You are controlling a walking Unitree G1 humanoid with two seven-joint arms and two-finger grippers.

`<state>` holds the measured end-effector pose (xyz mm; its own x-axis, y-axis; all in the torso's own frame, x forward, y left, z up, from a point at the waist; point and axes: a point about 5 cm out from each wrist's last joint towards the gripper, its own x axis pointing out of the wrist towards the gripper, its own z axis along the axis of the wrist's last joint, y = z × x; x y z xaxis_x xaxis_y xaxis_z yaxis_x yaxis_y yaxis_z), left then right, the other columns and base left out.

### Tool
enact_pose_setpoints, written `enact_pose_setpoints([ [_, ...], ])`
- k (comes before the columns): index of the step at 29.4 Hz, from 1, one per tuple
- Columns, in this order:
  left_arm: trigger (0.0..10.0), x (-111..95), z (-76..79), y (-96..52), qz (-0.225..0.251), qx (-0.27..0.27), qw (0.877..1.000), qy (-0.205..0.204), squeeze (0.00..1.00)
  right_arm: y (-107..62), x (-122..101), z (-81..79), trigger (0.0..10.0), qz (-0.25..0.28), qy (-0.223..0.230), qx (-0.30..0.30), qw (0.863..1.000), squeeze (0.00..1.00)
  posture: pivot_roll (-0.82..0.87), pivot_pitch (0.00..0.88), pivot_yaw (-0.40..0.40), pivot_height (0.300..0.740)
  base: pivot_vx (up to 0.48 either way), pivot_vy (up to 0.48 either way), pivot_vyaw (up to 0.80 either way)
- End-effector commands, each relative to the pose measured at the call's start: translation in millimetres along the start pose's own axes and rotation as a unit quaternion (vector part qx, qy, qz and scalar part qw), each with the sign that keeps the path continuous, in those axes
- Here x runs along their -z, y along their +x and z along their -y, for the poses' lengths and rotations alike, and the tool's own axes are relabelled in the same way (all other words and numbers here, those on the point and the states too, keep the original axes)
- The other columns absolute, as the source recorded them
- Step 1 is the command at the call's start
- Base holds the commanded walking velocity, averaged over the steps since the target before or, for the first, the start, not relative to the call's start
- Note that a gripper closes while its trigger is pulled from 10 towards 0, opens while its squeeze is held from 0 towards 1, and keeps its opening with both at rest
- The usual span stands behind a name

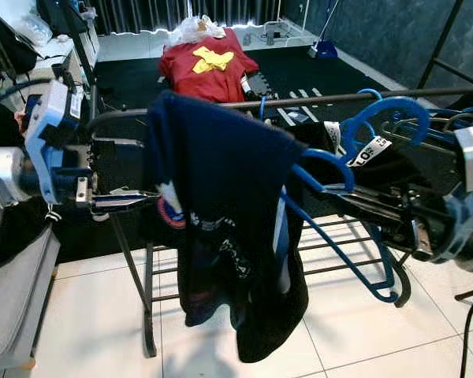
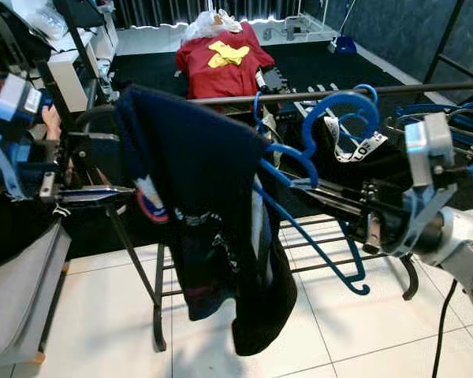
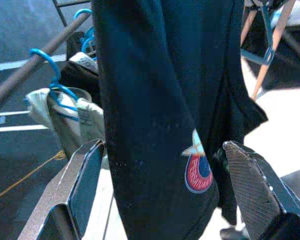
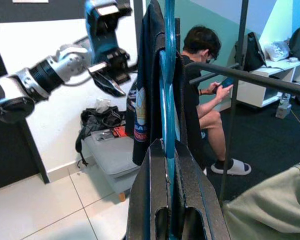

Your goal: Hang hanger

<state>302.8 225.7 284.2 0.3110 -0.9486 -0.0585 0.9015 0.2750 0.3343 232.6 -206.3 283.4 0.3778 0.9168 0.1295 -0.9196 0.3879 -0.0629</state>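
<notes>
right tool (image 2: 299, 187): clamped on blue hanger (image 2: 323, 260) carrying dark shirt (image 2: 205, 197) | hook just below rail (image 2: 426, 87) | left tool (image 1: 130, 201): wide apart, beside shirt

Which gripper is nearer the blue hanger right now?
Right. The right gripper is shut on the blue hanger, gripping its frame. The left gripper is open beside the dark shirt on that hanger, off the hanger itself.

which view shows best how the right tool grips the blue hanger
The right wrist view: the right tool is shut on the blue hanger, its bar pinched between both fingers. The eye views show the hanger from the side; the left wrist view shows mainly the dark shirt.
</notes>
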Motion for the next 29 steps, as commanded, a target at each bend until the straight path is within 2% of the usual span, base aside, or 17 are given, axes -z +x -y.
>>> enact_pose_setpoints([
  [1, 10.0, 6.5, 0.6, 3.5, -0.004, -0.01, 1.0, -0.014, 1.0, 1.1, -9.4, -5.1, 0.0, 0.012, -0.017, -0.013, 1.0, 0.0, -0.02, 0.037, -0.003, 0.74, 0.0, 0.0, 0.0],
  [2, 10.0, 9.3, -0.3, 9.3, 0.002, -0.022, 1.0, -0.02, 0.5, 1.2, -9.7, -5.6, 0.0, 0.013, -0.017, -0.014, 1.0, 0.0, -0.02, 0.037, -0.003, 0.74, 0.0, 0.0, 0.0],
  [3, 10.0, 9.3, -0.3, 9.3, 0.002, -0.022, 1.0, -0.02, 0.5, 1.2, -9.7, -5.6, 0.0, 0.013, -0.017, -0.014, 1.0, 0.0, -0.02, 0.037, -0.003, 0.74, 0.0, 0.0, 0.0],
  [4, 10.0, 12.1, -0.7, 15.0, 0.015, -0.035, 0.999, -0.028, 0.31, 1.3, -9.8, -6.1, 0.0, 0.014, -0.016, -0.015, 1.0, 0.0, -0.02, 0.032, -0.001, 0.74, 0.0, 0.0, 0.0],
  [5, 9.4, 15.1, -0.4, 19.8, 0.023, -0.042, 0.998, -0.036, 0.22, 1.2, -9.9, -6.3, 0.0, 0.015, -0.016, -0.015, 1.0, 0.0, -0.02, 0.032, -0.001, 0.74, 0.0, 0.0, 0.0],
  [6, 9.4, 15.1, -0.4, 19.8, 0.023, -0.042, 0.998, -0.036, 0.22, 1.2, -9.9, -6.3, 0.0, 0.015, -0.016, -0.015, 1.0, 0.0, -0.02, 0.032, -0.001, 0.74, 0.0, 0.0, 0.0],
  [7, 3.9, 23.1, 1.8, 27.9, 0.032, -0.052, 0.997, -0.047, 0.0, 1.0, -10.2, -6.5, 0.0, 0.016, -0.015, -0.015, 1.0, 0.0, -0.02, 0.03, 0.0, 0.74, 0.0, 0.0, 0.0],
  [17, 3.9, 24.8, 2.6, 29.7, 0.035, -0.053, 0.997, -0.05, 0.0, 1.0, -10.2, -6.6, 0.0, 0.016, -0.015, -0.015, 1.0, 0.0, -0.02, 0.03, 0.0, 0.74, 0.0, 0.0, 0.0],
  [18, 0.0, 23.6, -2.9, 26.8, 0.041, -0.077, 0.995, -0.046, 0.0, -0.5, -10.4, -5.5, 0.0, 0.015, -0.016, -0.007, 1.0, 0.0, -0.02, 0.031, 0.0, 0.74, 0.0, 0.0, 0.0],
  [19, 0.0, 23.6, -2.9, 26.8, 0.041, -0.077, 0.995, -0.046, 0.0, -0.5, -10.4, -5.5, 0.0, 0.015, -0.016, -0.007, 1.0, 0.0, -0.02, 0.031, 0.0, 0.74, 0.0, 0.0, 0.0],
  [20, 0.0, 21.3, -13.6, 16.1, 0.046, -0.121, 0.991, -0.041, 0.0, -3.9, -8.5, -3.2, 0.0, 0.013, -0.014, 0.008, 1.0, 0.0, -0.02, 0.034, 0.001, 0.74, 0.0, 0.0, 0.0],
  [23, 0.0, 19.7, -20.9, 8.2, 0.05, -0.153, 0.986, -0.037, 0.0, -6.3, -7.1, -1.6, 0.0, 0.011, -0.013, 0.019, 1.0, 0.0, -0.02, 0.034, 0.001, 0.74, 0.0, 0.0, 0.0],
  [24, 0.0, 19.4, -28.6, -2.5, 0.049, -0.192, 0.98, -0.035, 0.0, -8.9, -5.2, -0.7, 0.0, 0.01, -0.01, 0.028, 1.0, 0.0, -0.02, 0.037, 0.001, 0.74, 0.0, 0.0, 0.0],
  [28, 0.0, 19.8, -34.0, -11.4, 0.045, -0.225, 0.973, -0.035, 0.0, -10.8, -3.7, -0.4, 0.0, 0.009, -0.007, 0.035, 0.999, 0.0, -0.02, 0.037, 0.001, 0.74, 0.0, 0.0, 0.0],
  [29, 0.0, 19.5, -39.0, -20.5, 0.047, -0.262, 0.963, -0.034, 0.0, -13.7, 0.8, 1.1, 0.0, -0.001, -0.001, 0.048, 0.999, 0.0, -0.02, 0.043, -0.002, 0.74, 0.0, 0.0, 0.0],
])
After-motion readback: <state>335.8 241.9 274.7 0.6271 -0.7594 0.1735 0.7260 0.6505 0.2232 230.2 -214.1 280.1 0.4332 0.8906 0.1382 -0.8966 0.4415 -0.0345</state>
